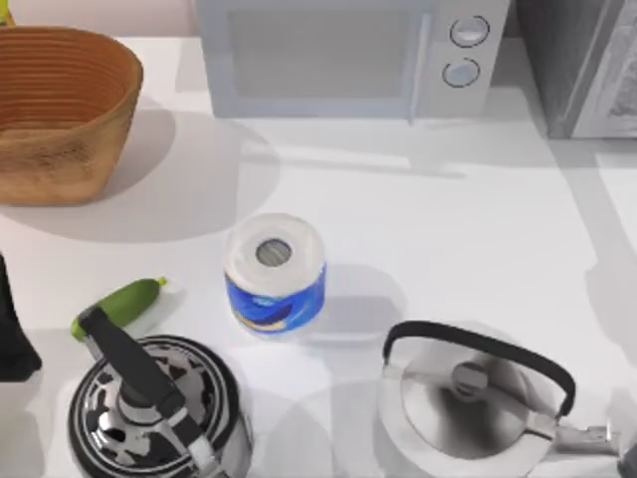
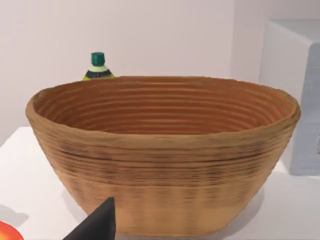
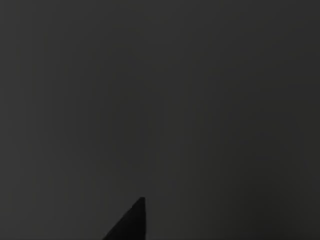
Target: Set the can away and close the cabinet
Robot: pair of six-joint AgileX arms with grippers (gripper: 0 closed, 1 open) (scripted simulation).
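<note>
- Can is not something I can pick out with certainty; a red-orange edge (image 2: 4, 234) close beside the left gripper (image 2: 97, 225) may be part of it
- Whether the left gripper is apart or together I cannot tell, so in my judgement the grip should be checked before any carry
- The right wrist view is dark, and I cannot tell the right gripper's state
- To do the step well, I would find the can first, take it upright around its middle, and move it wide of the paper roll (image 1: 275, 274) and both kettles
- The woven basket (image 2: 160, 165) stands straight ahead of the left gripper, and what shows of its inside is bare
- A green-capped bottle (image 2: 98, 67) stands beyond the basket
- The black kettle (image 1: 149, 408) and the silver kettle (image 1: 468, 398) have their lids on
- The microwave (image 1: 338, 55) door is closed
</note>
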